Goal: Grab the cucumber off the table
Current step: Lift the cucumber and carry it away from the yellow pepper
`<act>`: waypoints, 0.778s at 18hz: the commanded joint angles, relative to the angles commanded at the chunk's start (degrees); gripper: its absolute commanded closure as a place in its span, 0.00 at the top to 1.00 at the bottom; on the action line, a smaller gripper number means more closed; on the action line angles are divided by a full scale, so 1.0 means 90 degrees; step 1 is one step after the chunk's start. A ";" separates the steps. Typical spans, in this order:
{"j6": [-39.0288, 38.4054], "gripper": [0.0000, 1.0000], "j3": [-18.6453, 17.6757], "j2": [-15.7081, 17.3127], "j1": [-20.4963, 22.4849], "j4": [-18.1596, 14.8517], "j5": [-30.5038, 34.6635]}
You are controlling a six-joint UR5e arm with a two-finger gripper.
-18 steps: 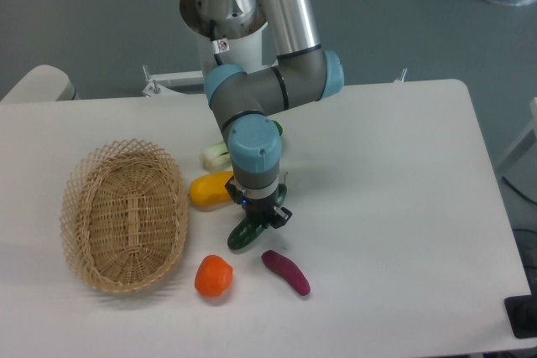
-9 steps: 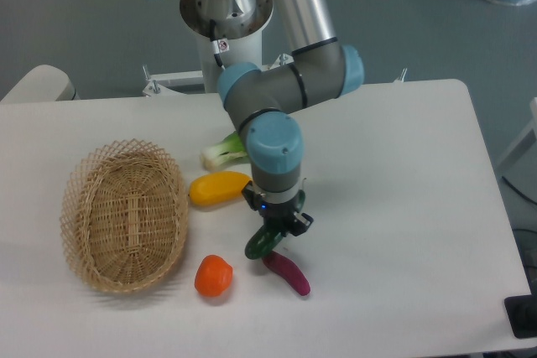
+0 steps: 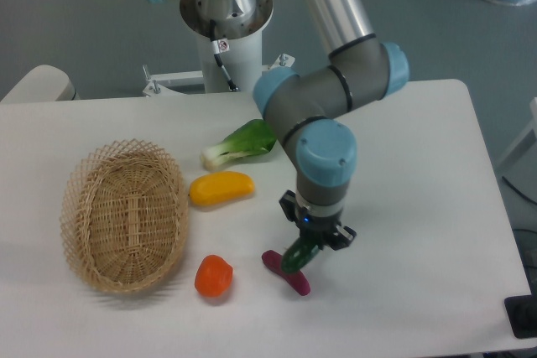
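The dark green cucumber (image 3: pixel 299 254) hangs tilted in my gripper (image 3: pixel 317 239), lifted off the white table (image 3: pixel 411 173). The gripper is shut on the cucumber's upper end; its lower end shows in front of the purple sweet potato (image 3: pixel 288 272). The arm reaches down from the back, over the table's middle right.
A wicker basket (image 3: pixel 124 215) stands at the left. A yellow vegetable (image 3: pixel 221 189) and a bok choy (image 3: pixel 239 143) lie near the middle. An orange tomato-like fruit (image 3: pixel 213 276) lies near the front, left of the sweet potato.
The gripper has carried the cucumber to the right, from beside the yellow vegetable to above the sweet potato. The bok choy is now uncovered.
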 joint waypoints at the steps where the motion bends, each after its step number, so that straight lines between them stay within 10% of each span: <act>1: 0.0039 0.11 0.0127 -0.0117 0.0029 -0.0010 -0.0029; 5: 0.0410 0.11 0.0616 -0.0362 0.0030 -0.0546 0.0000; 14: 0.0928 0.15 0.0665 -0.0391 0.0000 -0.0528 0.0146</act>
